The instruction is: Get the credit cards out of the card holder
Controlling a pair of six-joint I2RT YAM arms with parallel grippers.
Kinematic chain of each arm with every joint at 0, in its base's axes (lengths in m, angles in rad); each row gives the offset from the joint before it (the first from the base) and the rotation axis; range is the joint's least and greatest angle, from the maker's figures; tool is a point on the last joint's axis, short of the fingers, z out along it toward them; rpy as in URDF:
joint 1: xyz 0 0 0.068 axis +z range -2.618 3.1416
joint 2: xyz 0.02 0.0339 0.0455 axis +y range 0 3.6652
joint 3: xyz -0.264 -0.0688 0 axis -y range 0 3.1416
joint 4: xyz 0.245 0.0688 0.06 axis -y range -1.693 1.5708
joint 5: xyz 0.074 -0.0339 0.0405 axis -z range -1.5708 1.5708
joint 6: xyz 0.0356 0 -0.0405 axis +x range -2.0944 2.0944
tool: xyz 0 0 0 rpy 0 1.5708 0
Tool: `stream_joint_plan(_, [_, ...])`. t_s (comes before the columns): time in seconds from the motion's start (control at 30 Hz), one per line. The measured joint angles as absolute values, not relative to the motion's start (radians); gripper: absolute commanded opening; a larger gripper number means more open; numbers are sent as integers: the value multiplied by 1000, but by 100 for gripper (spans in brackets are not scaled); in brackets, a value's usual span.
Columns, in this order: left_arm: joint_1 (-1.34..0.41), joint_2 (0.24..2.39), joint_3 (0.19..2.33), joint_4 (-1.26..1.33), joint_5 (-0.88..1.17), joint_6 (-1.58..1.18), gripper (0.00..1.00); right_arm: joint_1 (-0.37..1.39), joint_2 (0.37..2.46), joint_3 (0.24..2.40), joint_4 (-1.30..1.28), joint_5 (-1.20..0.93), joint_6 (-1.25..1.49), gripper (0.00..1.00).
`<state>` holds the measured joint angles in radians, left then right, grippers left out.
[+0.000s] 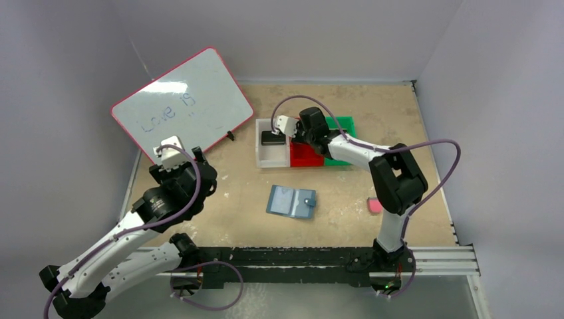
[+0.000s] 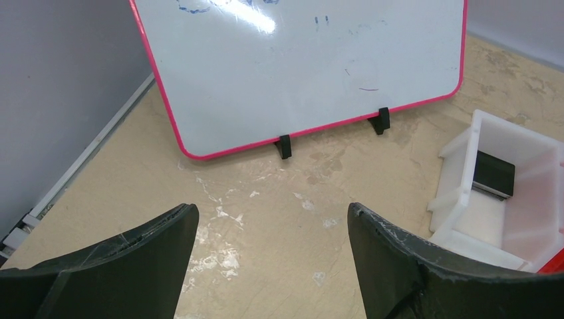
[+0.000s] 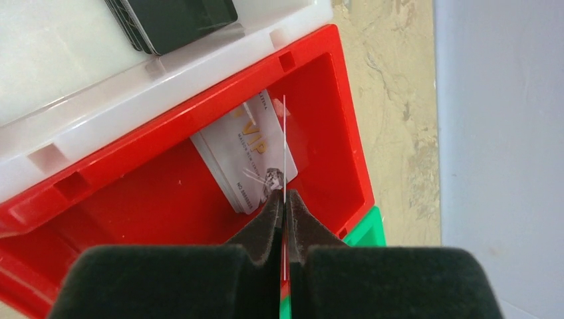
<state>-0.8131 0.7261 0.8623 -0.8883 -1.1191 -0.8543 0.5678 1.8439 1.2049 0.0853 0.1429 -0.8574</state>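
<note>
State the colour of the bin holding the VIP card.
Red. The bin with the VIP card shows best in the right wrist view.

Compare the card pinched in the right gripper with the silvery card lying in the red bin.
The pinched card stands on edge, clamped in the right gripper; the silvery card lies flat on the floor of the red bin. The pinched card shows only a thin pale edge, its face hidden; the silvery card shows gold VIP lettering. Both are thin cards at the same bin.
</note>
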Motion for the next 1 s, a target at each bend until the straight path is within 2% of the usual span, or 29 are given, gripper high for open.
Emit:
stream_joint_plan(0.27, [-813,715,862,-908,-1132,-860,83,565,1921,1252,78,139,-932,0])
stream_joint_plan(0.4, [-813,704,864,-910,-1137,-873,83,561,1947,1263,85,141,-961,6])
stream_joint_plan(0.7, [-813,700,870,-915,-1143,-880,83,555,1995,1268,119,147,-1004,9])
stream_joint_plan(0.8, [-813,700,870,-915,-1146,-880,83,555,1996,1268,119,147,-1011,16])
stream_joint_plan(0.87, [-813,700,870,-915,-1147,-881,83,554,1996,1268,120,146,-1016,25])
stream_joint_plan(1.0, [-813,700,870,-916,-1148,-881,83,550,1996,1268,116,139,-1019,29])
